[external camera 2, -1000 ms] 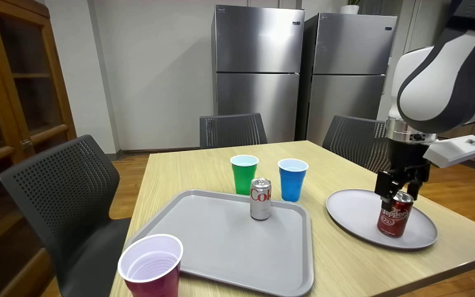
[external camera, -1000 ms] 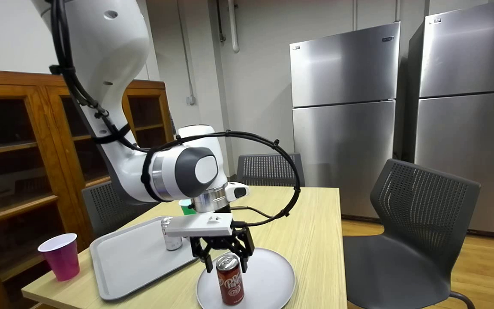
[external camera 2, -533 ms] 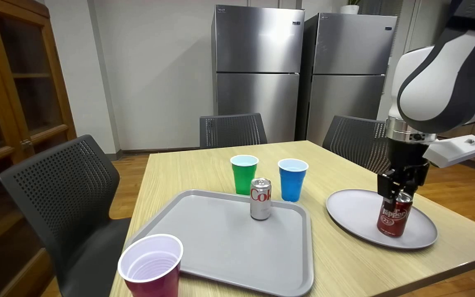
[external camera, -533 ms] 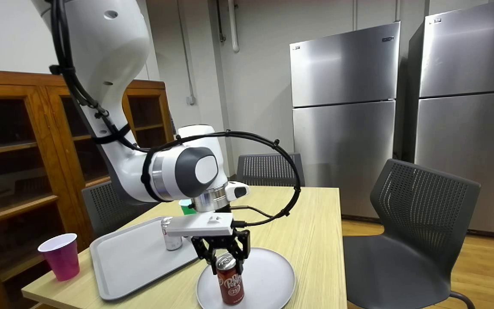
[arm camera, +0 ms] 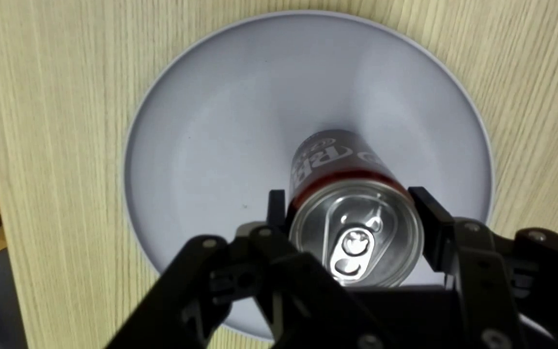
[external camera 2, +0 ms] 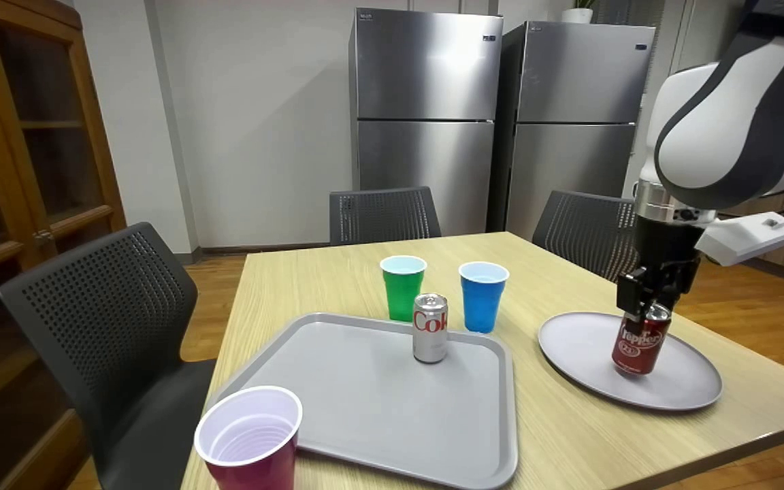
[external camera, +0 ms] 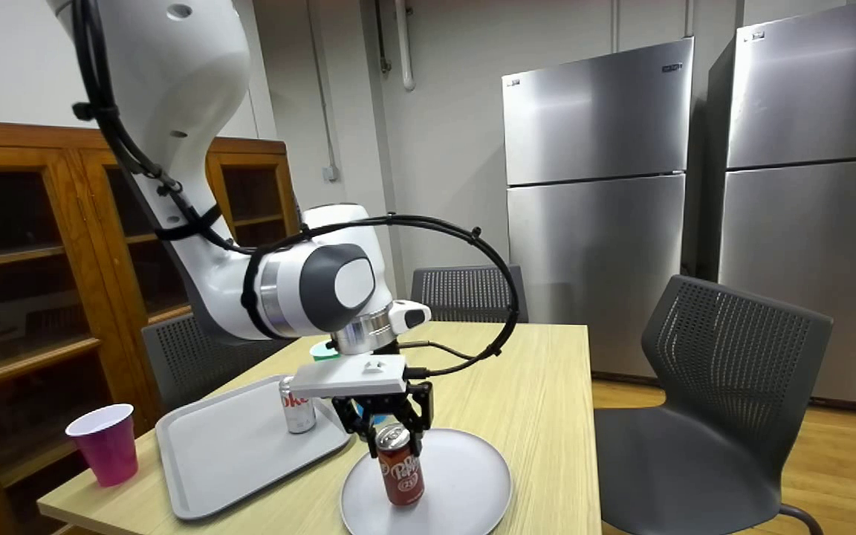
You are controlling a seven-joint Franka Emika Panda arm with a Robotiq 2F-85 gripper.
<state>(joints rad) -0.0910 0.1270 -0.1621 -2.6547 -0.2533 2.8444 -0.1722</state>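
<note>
Above the pale grey plate (arm camera: 221, 121), the end effector (arm camera: 347, 194) holds the red Dr Pepper can (external camera 2: 640, 344) near its top, a jaw on each side. Can roughly upright; cannot tell for certain whether its base clears the plate. Nearest obstacle on the worktop (external camera 2: 555, 442): grey tray (external camera 2: 378, 401), close to the plate but apart from it, raised rim between the two. Silver Coke can (external camera 2: 430, 328) upright on the tray, near the rim. Just outside that rim, blue cup (external camera 2: 482, 299) and green cup (external camera 2: 403, 289), side by side with a gap; in an exterior view the end effector hides most of the blue one. Magenta cup (external camera 2: 249, 442) stands beside the tray, well apart from the plate. Black cable (external camera: 428, 221) bows out from the arm (external camera: 279, 290) in a wide loop above the worktop. Dark chairs (external camera: 703, 438) set around the edges.
</note>
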